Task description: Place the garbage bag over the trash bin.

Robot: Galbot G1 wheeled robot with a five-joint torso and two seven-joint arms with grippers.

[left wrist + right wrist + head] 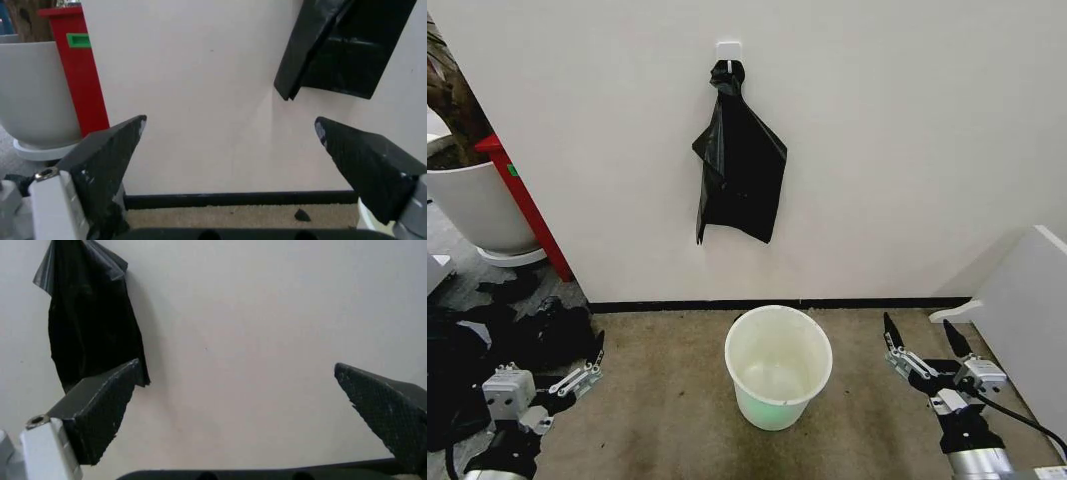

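Hanging lengthwise from a wall hook point(728, 52), directly above the trash bin point(778, 362) on the floor: the garbage bag point(740, 165), high and midway between left gripper point(587, 365) and right gripper point(921, 337), both spread wide, neither clearly nearer.

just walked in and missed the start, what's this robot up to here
Nothing is being handled yet. The garbage bag hangs from a hook on the wall, directly above the trash bin, which stands unlined on the floor. The left gripper and right gripper are both open and raised, one on each side of the bin, touching neither bag nor bin.
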